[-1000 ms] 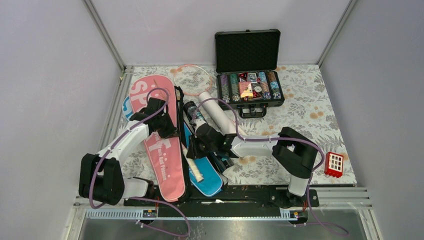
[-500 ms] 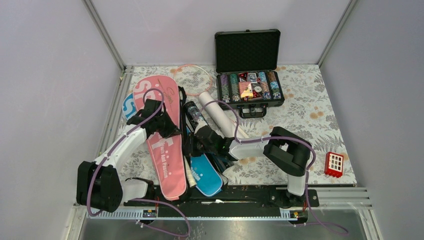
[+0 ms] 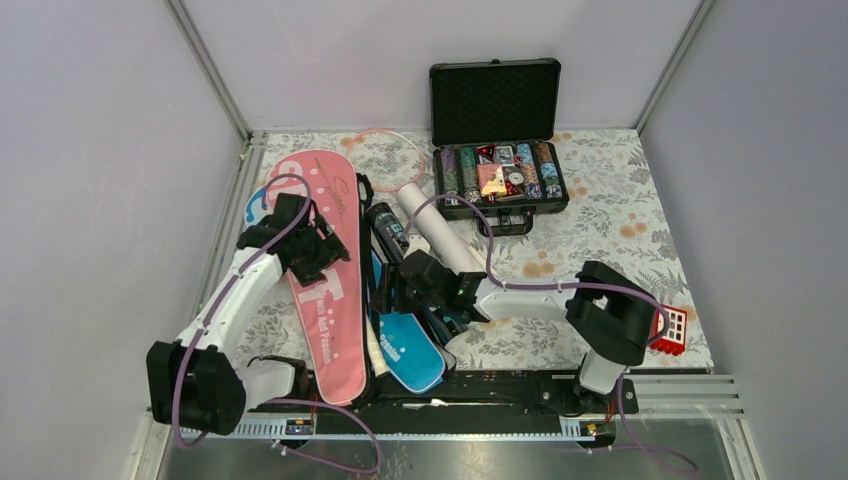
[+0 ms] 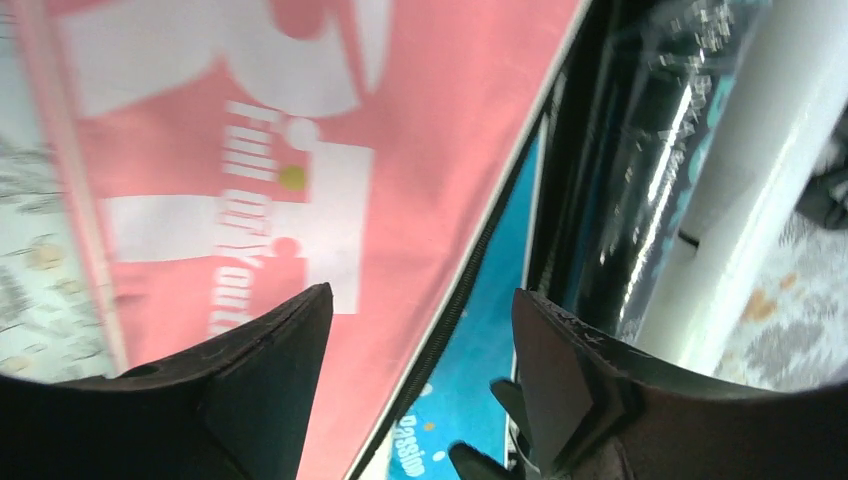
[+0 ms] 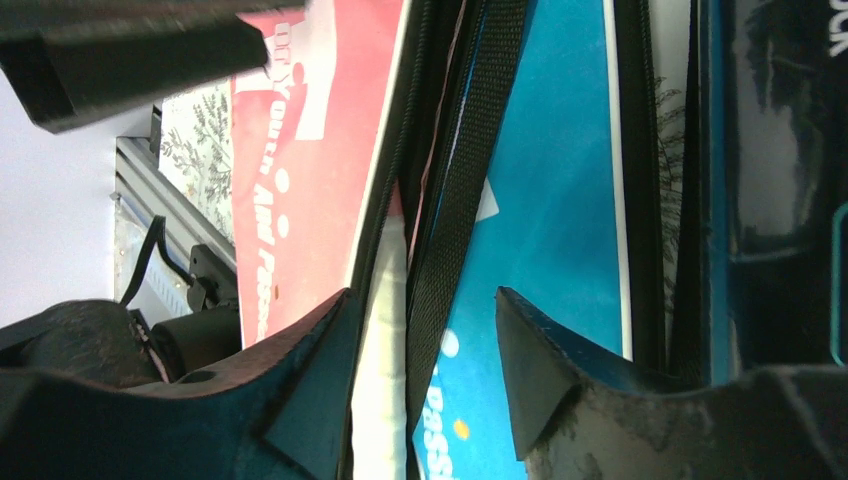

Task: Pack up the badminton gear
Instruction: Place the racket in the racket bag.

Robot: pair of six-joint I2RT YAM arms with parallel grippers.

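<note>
Release: I had just opened left gripper (image 4: 420,300) and right gripper (image 5: 422,300), both empty, over the pink and blue covers; packing remained unfinished.

The left gripper (image 4: 422,293) and right gripper (image 5: 422,294) pointed downward, near each other, each with jaws spread apart.

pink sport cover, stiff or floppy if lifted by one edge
Probably floppy: the pink cover looks like thin zipped fabric lying long and flat, so its far end would likely sag. Likely light for its size. Its smooth printed face may slip; the zip edge seems a surer hold.
</note>
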